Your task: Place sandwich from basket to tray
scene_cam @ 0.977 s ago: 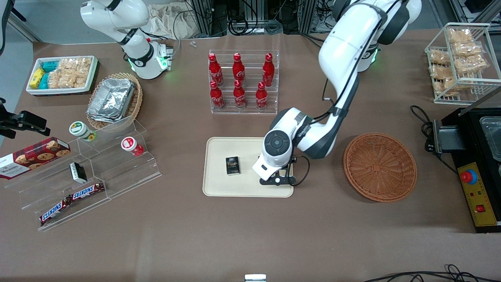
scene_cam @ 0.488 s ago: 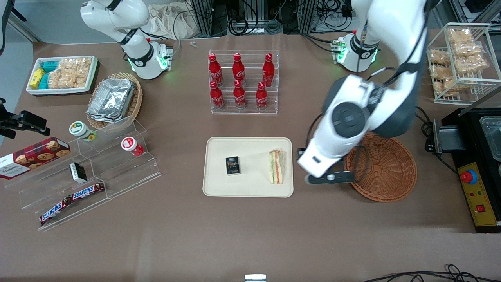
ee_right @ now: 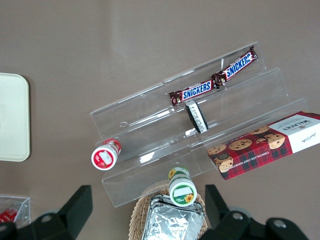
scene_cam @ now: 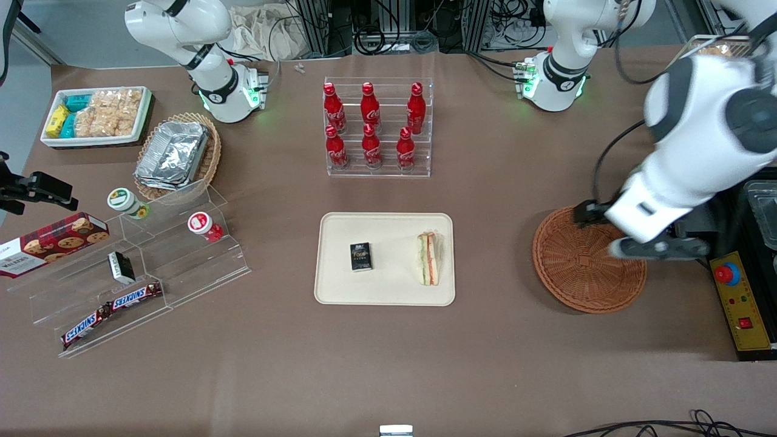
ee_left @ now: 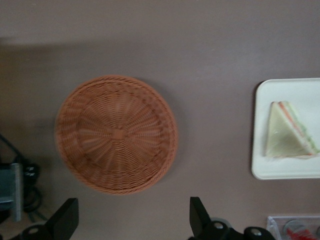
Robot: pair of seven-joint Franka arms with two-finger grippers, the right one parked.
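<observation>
My end effector [scene_cam: 658, 247] is hanging up above the worktop [scene_cam: 376, 364], over the edge of the basket [scene_cam: 583, 267] that's toward the working arm's end, right next to the black control box with the red button [scene_cam: 737, 300]. Fingers [ee_left: 67, 217] are spread wide apart with nothing between them, and in the wrist view the basket [ee_left: 116, 134] sits in the gap, well below. The basket is round, reddish-brown wicker, and there's nothing in it. The sandwich [scene_cam: 428, 258] is standing on edge on the tray [scene_cam: 340, 291], close to the tray edge that faces the basket, wrapped in clear film with the orange, green and pink layers showing; the wrist view catches it too [ee_left: 289, 137], sitting on the tray [ee_left: 265, 170] well apart from the basket. There's also a small dark box [scene_cam: 360, 256] on the tray, beside the sandwich on the side toward the parked arm, not touching it. Farther from the front camera than the tray there's a clear rack of red cola bottles [scene_cam: 376, 127]. Toward the parked arm's end you've got a stepped clear display stand [scene_cam: 145, 261] with Snickers bars [scene_cam: 112, 309] on it, plus a cookie box [scene_cam: 51, 241] beside it and a tan basket with foil trays [scene_cam: 176, 155].
</observation>
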